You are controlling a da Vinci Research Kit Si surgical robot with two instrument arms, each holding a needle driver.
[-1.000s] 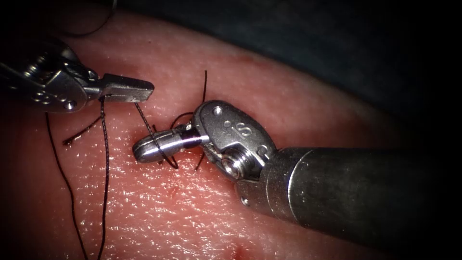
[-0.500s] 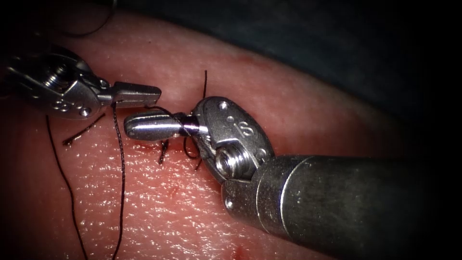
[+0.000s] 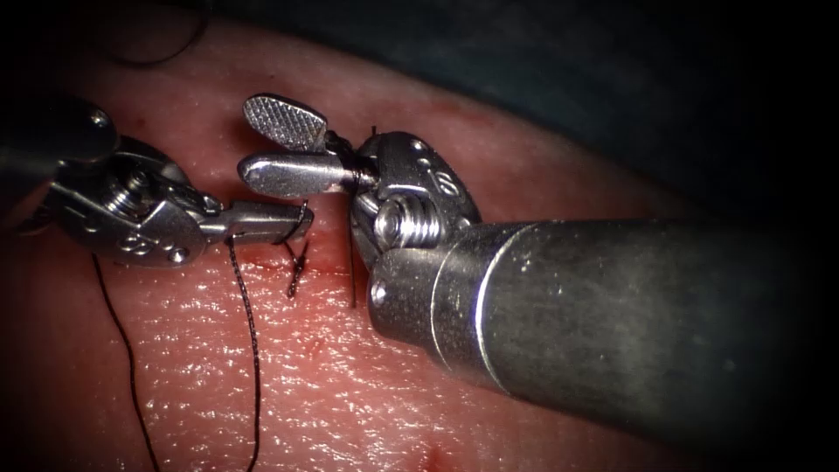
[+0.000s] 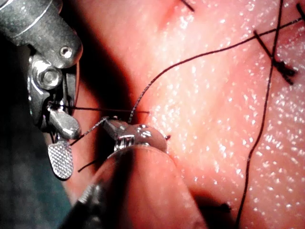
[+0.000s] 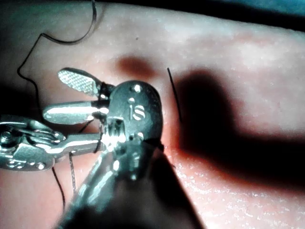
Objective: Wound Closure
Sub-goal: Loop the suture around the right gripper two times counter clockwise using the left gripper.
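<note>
Knot-tying: the left tool (image 3: 284, 224) grips the thread (image 3: 252, 350), jaws closed. The right tool (image 3: 275, 144) has opened wide since a moment ago, thread looped round its jaw base, holding nothing. Next, it needs a free thread end to grasp.

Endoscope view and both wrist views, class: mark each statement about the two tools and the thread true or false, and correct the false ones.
1. The right arm's tool has its jaws open. True.
2. The left arm's tool has its jaws shut on the thread. True.
3. The right arm's tool grips a curved needle at mid-curve. False: nothing lies between its open jaws; thread is wrapped around their base.
4. The left arm's tool lies above the right arm's tool in the endoscope view. False: it lies below and to the left of it.
5. Short cut ends of thread stand up from the tissue near the tools. True.
</note>
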